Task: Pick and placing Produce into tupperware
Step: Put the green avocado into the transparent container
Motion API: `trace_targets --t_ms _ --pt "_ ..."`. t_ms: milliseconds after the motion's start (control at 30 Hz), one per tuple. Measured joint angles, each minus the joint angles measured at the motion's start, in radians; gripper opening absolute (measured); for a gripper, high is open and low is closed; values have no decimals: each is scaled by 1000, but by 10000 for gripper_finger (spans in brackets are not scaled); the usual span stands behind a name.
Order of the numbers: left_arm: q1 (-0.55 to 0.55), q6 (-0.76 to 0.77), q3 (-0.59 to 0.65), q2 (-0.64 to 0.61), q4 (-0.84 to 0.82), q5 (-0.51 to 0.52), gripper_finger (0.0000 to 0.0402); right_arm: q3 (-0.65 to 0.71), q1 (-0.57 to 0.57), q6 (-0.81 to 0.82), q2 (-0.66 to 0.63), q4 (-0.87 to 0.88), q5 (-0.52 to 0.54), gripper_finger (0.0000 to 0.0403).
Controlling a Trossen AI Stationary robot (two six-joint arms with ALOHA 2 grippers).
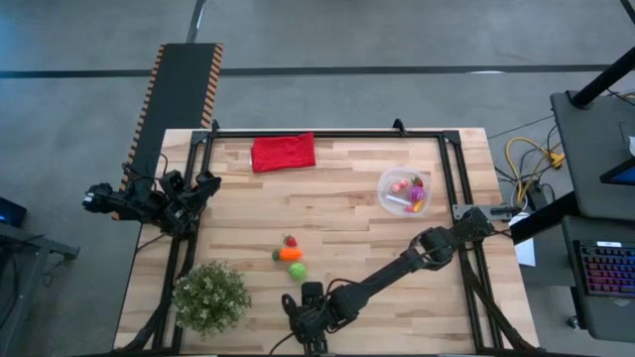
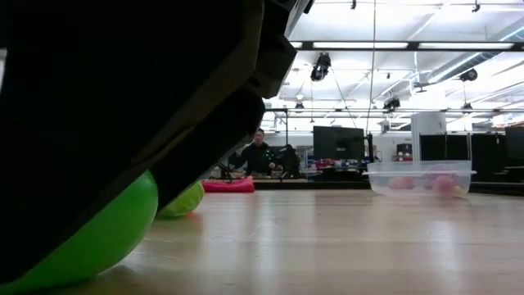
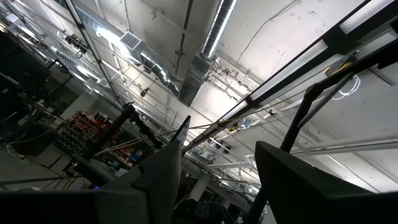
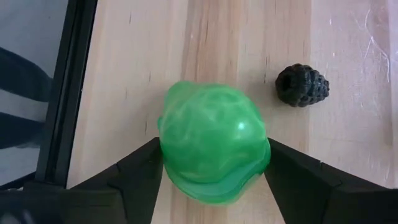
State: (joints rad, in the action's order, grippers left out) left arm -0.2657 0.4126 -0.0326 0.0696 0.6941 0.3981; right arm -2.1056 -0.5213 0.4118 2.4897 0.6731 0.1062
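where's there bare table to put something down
Bare wood lies between the red cloth and the loose produce, and left of the tupperware. Crowded: the near edge, with the potted plant and right hand.

I see open table (image 1: 347, 213) between my right gripper (image 1: 311, 319) and the tub (image 1: 405, 190); three produce pieces (image 1: 290, 256) sit left of that line.
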Motion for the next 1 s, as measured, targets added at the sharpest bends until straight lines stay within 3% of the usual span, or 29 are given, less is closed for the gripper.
trace_targets --t_ms 667,1000 --pt "0 0 0 0 0 0 192 -40 3 60 0 -18 26 235" --pt "0 1 0 0 -1 0 192 -131 14 135 -15 121 54 236"
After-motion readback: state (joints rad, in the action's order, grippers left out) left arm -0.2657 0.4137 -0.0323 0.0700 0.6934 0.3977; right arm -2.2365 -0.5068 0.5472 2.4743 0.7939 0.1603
